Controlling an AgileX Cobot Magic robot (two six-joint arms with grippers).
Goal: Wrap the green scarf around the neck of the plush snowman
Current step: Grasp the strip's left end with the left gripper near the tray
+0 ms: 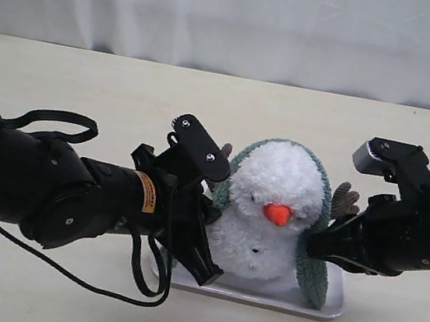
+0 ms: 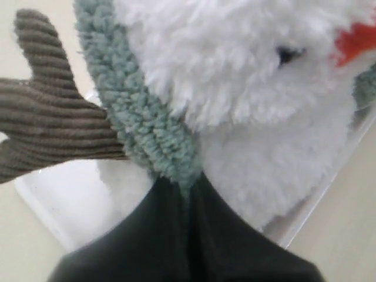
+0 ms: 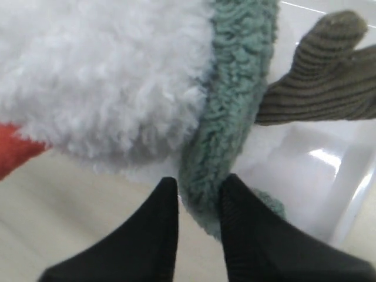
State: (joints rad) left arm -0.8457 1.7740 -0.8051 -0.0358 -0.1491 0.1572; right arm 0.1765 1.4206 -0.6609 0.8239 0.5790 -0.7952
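plush snowman (image 1: pixel 267 220): upright on white tray (image 1: pixel 322 312)
green scarf (image 1: pixel 314 270): looped over the snowman's head, hanging down both its sides, not yet at the neck crease
left gripper (image 2: pixel 187 187): beside the snowman, fingers clenched on one scarf end
right gripper (image 3: pixel 200 191): at the snowman's other side, fingers clamped across the other hanging length

left gripper (image 1: pixel 211 209) and right gripper (image 1: pixel 313 245), each on the green scarf (image 1: pixel 314 272), blocked both sides of the plush snowman (image 1: pixel 276 180); the table (image 1: pixel 127 91) behind lay open.
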